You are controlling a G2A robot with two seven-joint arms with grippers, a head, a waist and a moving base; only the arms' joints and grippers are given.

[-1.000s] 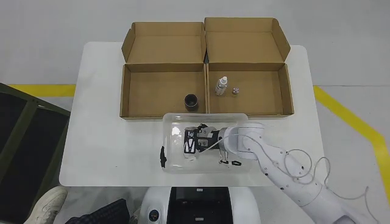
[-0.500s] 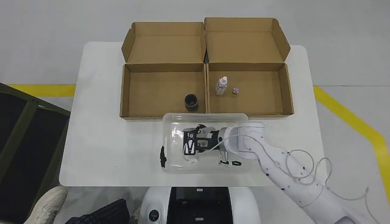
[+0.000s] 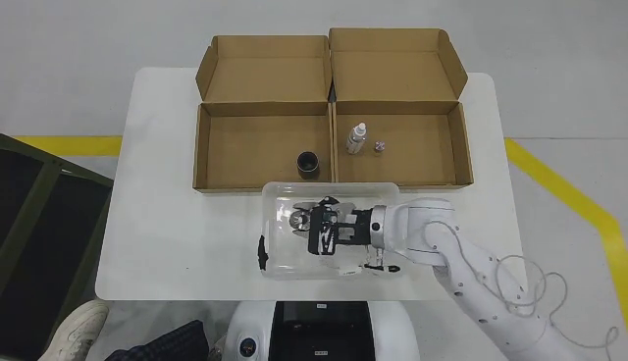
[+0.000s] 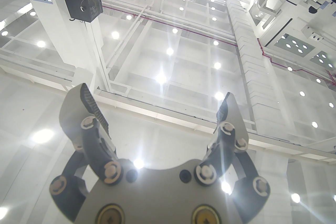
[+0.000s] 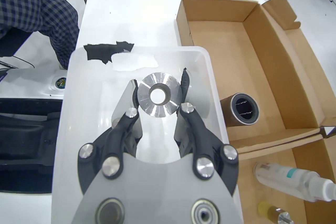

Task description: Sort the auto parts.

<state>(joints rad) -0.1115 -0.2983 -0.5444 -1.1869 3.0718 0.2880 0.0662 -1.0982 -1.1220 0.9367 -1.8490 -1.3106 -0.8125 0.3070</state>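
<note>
My right gripper (image 5: 159, 82) hangs over the clear plastic bin (image 5: 78, 109) and is shut on a silver metal ring (image 5: 170, 104), one finger on either side of it. From above, that gripper (image 3: 306, 228) and the ring (image 3: 297, 221) are over the left half of the bin (image 3: 280, 261) at the table's front. A dark cylindrical bushing (image 3: 310, 163) stands in the left cardboard box (image 3: 245, 155). A white bottle (image 3: 356, 138) and a small metal part (image 3: 379, 146) stand in the right box (image 3: 427, 150). My left gripper (image 4: 157, 104) points up at the ceiling, open and holding nothing.
Both boxes sit side by side behind the bin with their lids folded back. In the right wrist view the bushing (image 5: 240, 109) is just past the bin's wall, and the bottle (image 5: 288, 180) stands in the neighbouring box. Black tape (image 5: 105, 50) marks the bin's rim.
The right arm's wrist has drawn back to the right and turned, and the silver ring now shows between its fingers. The parts in the boxes have not moved.
</note>
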